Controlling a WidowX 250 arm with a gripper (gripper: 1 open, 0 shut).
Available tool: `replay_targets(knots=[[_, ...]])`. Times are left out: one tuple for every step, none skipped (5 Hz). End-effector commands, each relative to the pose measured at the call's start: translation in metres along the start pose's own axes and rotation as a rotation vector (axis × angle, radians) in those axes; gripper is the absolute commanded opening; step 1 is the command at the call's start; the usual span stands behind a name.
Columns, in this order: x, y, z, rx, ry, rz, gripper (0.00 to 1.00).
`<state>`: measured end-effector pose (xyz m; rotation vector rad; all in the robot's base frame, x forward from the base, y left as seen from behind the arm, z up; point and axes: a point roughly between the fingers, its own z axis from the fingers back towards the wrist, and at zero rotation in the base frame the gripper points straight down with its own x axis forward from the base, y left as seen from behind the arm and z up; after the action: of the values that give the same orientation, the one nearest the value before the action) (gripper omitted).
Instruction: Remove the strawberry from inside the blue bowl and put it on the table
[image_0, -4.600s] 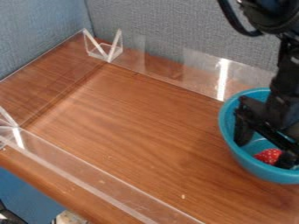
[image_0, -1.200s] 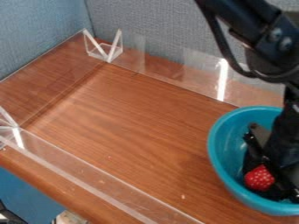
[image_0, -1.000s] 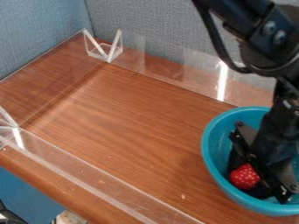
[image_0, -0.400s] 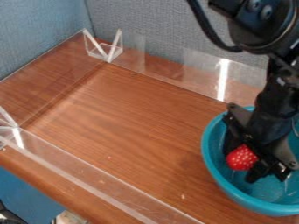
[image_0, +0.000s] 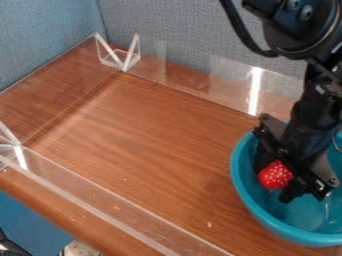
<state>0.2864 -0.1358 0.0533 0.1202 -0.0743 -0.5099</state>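
Single camera view, read left to right. At roughly 9 o'clock lies the near-left corner of the table — a glossy reddish-brown wood-grain top. A low clear acrylic wall runs along its front edge from 9 o'clock toward 6 o'clock, and another clear wall stands along the back edge toward 1 o'clock. At 11 o'clock a small clear triangular bracket stands at the rear corner, set against a grey-blue fabric backdrop.

The middle of the tabletop carries only reflections of the acrylic.

At 4 o'clock sits the blue bowl, deep and teal, cut off by the right picture edge; its left rim rests on the wood near the front wall. Over the bowl's left half hangs the black gripper, pointing downward from a dark arm that enters from 1 o'clock with looped cables. The pincer's fingers are closed about the strawberry — a small bright red berry seen between them at the tool's lower end. The berry hangs within the bowl's outline, above the inner floor and near the left wall; whether it has cleared the rim height cannot be told from this angle
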Motion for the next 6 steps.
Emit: replay_targets(knots=[[0.0014,0.0122,0.0284,0.008,-0.082,-0.006,0.00],[0.0046,0.0130,0.0268,0.007,-0.101,-0.076,0.00],[0.0069,0.0141,0.0244,0.007,-0.121,-0.143,0.00],[0.0035,0.0163,0.0237,0.015,-0.127,-0.125,0.00],[0.0004,0.0189,0.0250,0.025,-0.133,-0.108,0.00],[0.0042,0.0136,0.0306,0.025,-0.159,-0.186,0.00]])
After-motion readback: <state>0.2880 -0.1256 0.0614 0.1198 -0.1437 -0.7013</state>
